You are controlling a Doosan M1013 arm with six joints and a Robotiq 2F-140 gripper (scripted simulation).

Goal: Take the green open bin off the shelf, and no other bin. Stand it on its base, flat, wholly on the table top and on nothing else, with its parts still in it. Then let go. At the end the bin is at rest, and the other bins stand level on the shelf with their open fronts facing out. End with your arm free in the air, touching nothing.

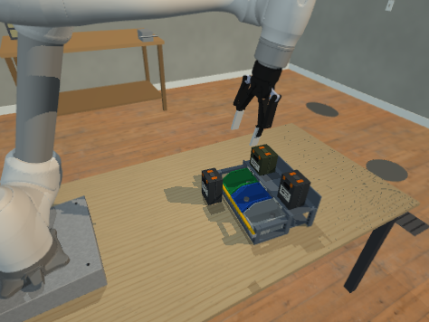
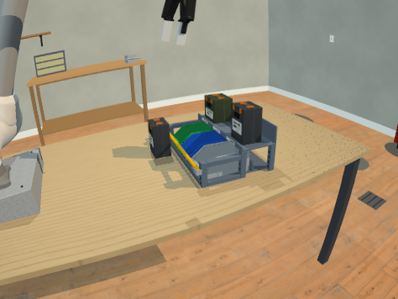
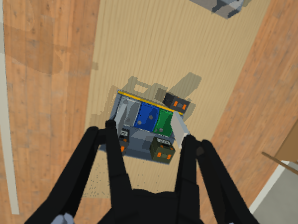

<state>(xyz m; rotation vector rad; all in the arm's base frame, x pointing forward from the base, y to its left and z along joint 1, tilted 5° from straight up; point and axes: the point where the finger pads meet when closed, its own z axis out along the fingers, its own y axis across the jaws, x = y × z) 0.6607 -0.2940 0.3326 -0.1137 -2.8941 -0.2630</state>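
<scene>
The green open bin (image 1: 239, 177) (image 2: 193, 129) (image 3: 164, 120) sits in the grey shelf (image 1: 272, 234) (image 2: 271, 158) at the end of the row, beside the blue bin (image 1: 254, 194) (image 2: 206, 139) (image 3: 147, 114). The grey bin (image 1: 267, 211) (image 2: 216, 149) (image 3: 130, 111) is on the blue bin's other side. A yellow strip runs along the front of the row. The parts in the green bin are too small to make out well. My gripper (image 1: 244, 137) (image 2: 174, 42) (image 3: 149, 114) is open and empty, pointing down high above the shelf, touching nothing.
A black box (image 1: 211, 186) (image 2: 159, 139) (image 3: 175, 102) stands on the table just in front of the shelf, near the green bin's end. A dark green box (image 1: 263, 159) (image 2: 218, 109) (image 3: 162, 150) and another black box (image 1: 293, 190) (image 2: 247, 123) stand on the raised rear part.
</scene>
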